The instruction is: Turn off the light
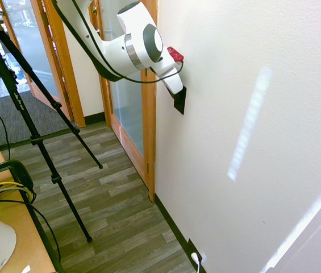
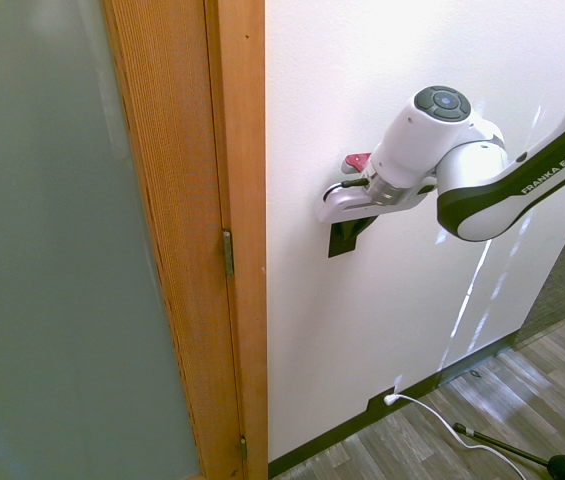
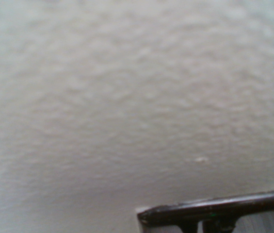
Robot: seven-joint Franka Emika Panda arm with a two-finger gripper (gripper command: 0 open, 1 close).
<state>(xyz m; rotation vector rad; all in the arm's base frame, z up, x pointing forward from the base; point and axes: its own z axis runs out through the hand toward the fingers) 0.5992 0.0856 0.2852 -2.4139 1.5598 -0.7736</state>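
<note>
Switch plate (image 2: 341, 240) near "FRANKA EMIKA" arm (image 2: 484, 192)

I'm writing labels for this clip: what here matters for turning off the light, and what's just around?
For the job:
- black switch plate on the wall
- gripper, at the plate

Just around:
- white plug with its cord, low on the wall
- wooden-framed door
- yellow cable

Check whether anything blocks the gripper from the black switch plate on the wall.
Nothing visible stands between the gripper and the black switch plate; the gripper is right up at it, covering its upper part.
</note>
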